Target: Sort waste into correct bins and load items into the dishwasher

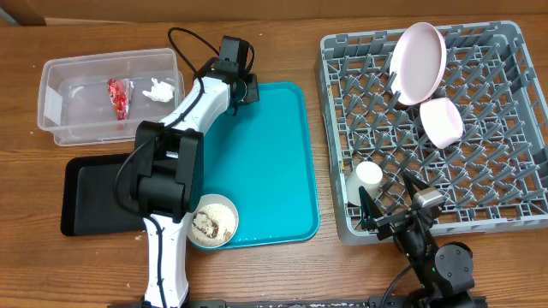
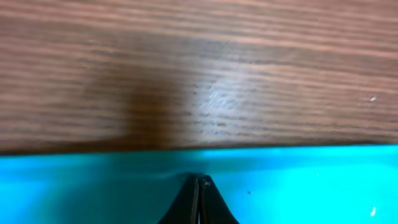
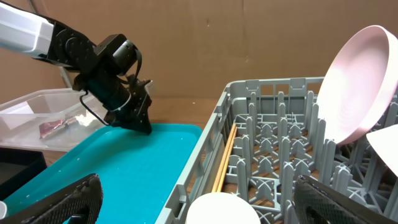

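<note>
On the near corner of the teal tray (image 1: 274, 154), the off-white bowl (image 1: 212, 221) is looking stiff, breakable, best pinched at its rim; left gripper (image 2: 199, 182) is resting closed, right gripper (image 1: 387, 195) spread wide.

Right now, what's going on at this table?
Cleanup is partly done. The plate, pink bowl, white cup and chopsticks are in the grey rack. The red wrapper and tissue lie in the clear tub. The left gripper, shut with nothing in it, points down at the teal tray's far edge. The right gripper is open over the rack's near edge by the cup. An off-white bowl with rice scraps sits on the tray's near corner.
</note>
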{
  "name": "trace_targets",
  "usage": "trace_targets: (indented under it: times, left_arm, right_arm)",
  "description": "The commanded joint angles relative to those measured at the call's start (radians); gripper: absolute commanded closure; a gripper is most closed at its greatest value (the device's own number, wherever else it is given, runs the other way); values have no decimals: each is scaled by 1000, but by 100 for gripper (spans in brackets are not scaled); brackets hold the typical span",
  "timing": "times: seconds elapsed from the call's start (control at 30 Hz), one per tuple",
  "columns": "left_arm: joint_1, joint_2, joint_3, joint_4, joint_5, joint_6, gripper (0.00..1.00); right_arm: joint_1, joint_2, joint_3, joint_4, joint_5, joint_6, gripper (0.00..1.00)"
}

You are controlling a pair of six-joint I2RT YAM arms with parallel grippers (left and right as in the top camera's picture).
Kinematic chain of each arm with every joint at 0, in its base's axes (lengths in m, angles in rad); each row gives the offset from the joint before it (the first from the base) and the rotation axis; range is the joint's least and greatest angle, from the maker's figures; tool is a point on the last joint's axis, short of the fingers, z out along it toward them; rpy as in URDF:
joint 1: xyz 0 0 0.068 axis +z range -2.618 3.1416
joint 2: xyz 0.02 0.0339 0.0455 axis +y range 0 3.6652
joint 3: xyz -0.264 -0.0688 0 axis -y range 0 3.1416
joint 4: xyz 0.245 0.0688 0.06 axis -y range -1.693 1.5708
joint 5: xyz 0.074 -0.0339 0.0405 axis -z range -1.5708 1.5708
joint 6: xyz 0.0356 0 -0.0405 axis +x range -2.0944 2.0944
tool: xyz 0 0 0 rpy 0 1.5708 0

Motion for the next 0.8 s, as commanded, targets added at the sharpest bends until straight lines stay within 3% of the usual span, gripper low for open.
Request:
trace_targets:
  times: [0.0, 0.17, 0.23, 0.27, 0.33, 0.4, 0.43, 0.53, 0.63, 0.77]
  left_arm:
    - [11, 35, 14, -54, -16, -21, 96]
    - [29, 30, 58, -215, 63, 14, 94]
    - [35, 18, 117, -320, 96, 53, 79]
    - [36, 10, 147, -372, 97, 63, 77]
    - [37, -23, 228, -505, 92, 102, 87]
    - [37, -67, 294, -599, 74, 118, 89]
    - [35, -93, 317, -633, 68, 118, 83]
    - [33, -191, 343, -719, 68, 107, 50]
    - [33, -288, 343, -825, 69, 76, 42]
    - [27, -380, 342, -989, 73, 72, 42]
  right_arm:
    - [-5, -8, -10, 5, 5, 4, 0]
    - [-5, -8, -10, 5, 5, 4, 0]
    - [-5, -8, -10, 5, 5, 4, 0]
    - [-5, -8, -10, 5, 5, 4, 0]
    - [-5, -8, -10, 5, 5, 4, 0]
    - [-5, -8, -10, 5, 5, 4, 0]
    - [-5, -8, -10, 5, 5, 4, 0]
    - [-5, -8, -10, 5, 5, 4, 0]
    - [-5, -8, -10, 5, 5, 4, 0]
    - [-5, -8, -10, 5, 5, 4, 0]
